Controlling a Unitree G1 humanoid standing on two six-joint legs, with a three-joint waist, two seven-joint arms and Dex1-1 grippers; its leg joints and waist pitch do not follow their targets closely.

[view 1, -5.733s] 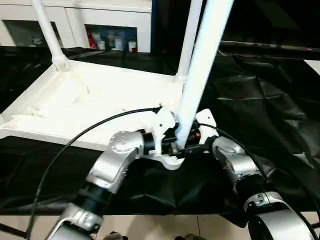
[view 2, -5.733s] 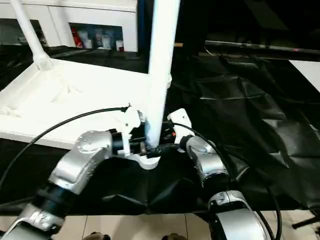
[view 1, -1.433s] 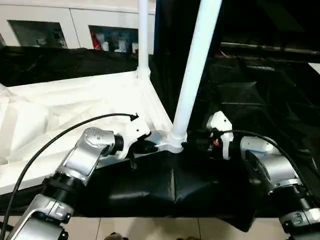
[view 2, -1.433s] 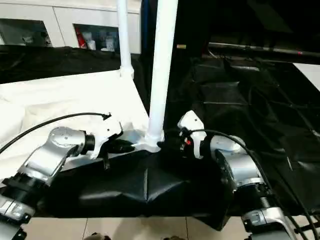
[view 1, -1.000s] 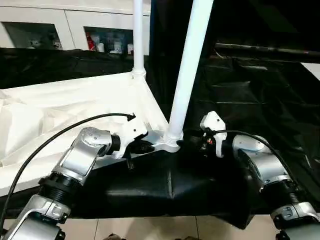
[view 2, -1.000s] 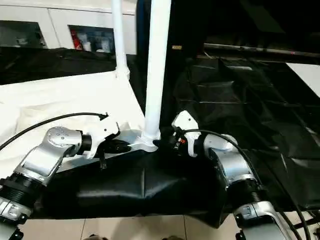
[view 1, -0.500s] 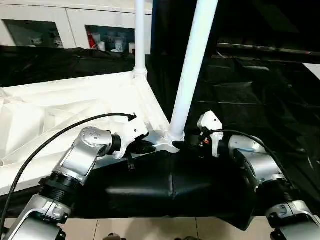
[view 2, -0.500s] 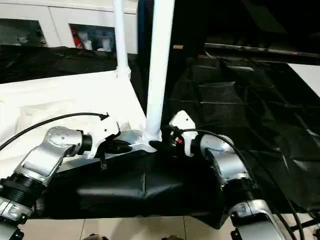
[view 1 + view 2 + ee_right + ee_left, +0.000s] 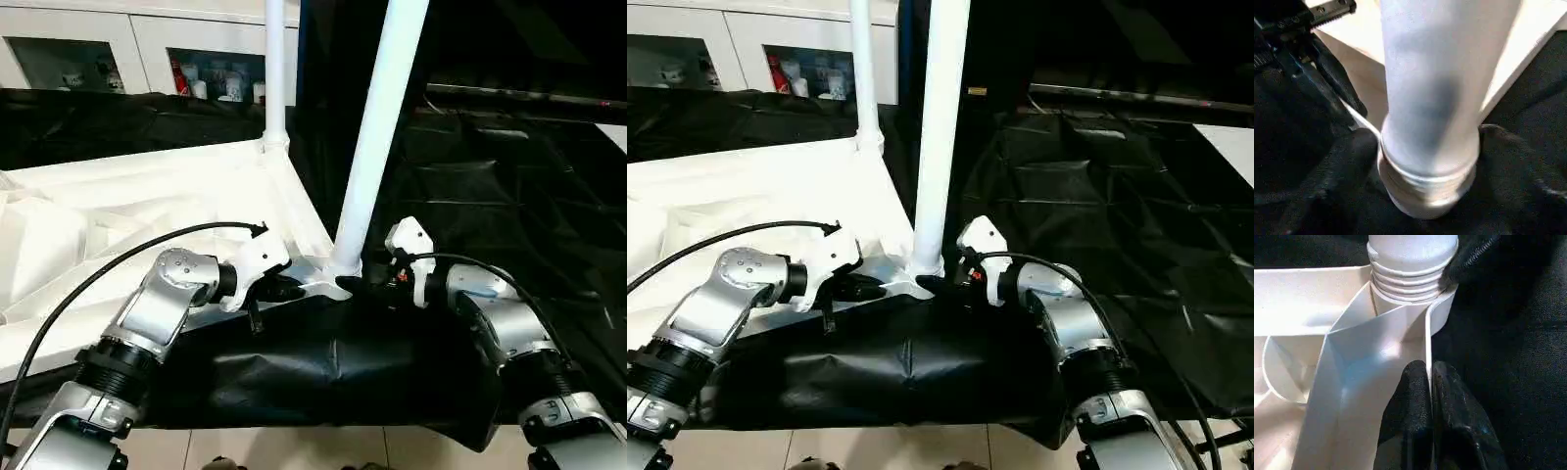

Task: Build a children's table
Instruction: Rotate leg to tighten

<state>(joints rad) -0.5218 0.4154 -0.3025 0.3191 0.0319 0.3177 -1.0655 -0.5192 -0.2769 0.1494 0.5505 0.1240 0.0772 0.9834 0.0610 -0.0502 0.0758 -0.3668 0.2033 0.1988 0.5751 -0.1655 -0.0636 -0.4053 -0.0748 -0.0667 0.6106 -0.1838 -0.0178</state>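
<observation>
The white tabletop (image 9: 147,211) lies upside down on black sheeting (image 9: 509,176), two legs seen standing in its right-hand corners: the far leg (image 9: 274,69) and the near leg (image 9: 377,137). Threads showing at the near socket (image 9: 1410,284) suggest that leg needs further turning. The left gripper (image 9: 1429,396) pinches the top's near rim, fingers closed. The right gripper (image 9: 1420,147) straddles the near leg's base, fingers spread either side of it.
</observation>
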